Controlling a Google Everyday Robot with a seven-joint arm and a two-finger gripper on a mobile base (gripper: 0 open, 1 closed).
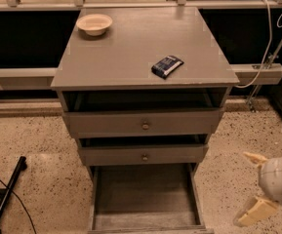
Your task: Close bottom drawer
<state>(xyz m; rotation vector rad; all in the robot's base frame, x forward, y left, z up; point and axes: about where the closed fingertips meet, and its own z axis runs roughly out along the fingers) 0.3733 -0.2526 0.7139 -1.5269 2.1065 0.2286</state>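
Speckled floor point(28, 140) surrounds a grey cabinet point(130, 57), its bottom drawer point(145, 196) pulled out. Right of it hangs the gripper point(244, 189), jaws spread wide, holding nothing.

The grey tabletop point(130, 52) carries a pale bowl point(94, 24) at its far left corner and a dark blue packet point(167, 66) well apart from it, near the front right. Below lies speckled floor point(38, 140), over which the claw point(243, 189) hangs at lower right, fingers spread

Front of bottom drawer point(145, 196) beyond lower edge; gripper point(243, 189) half beyond right edge
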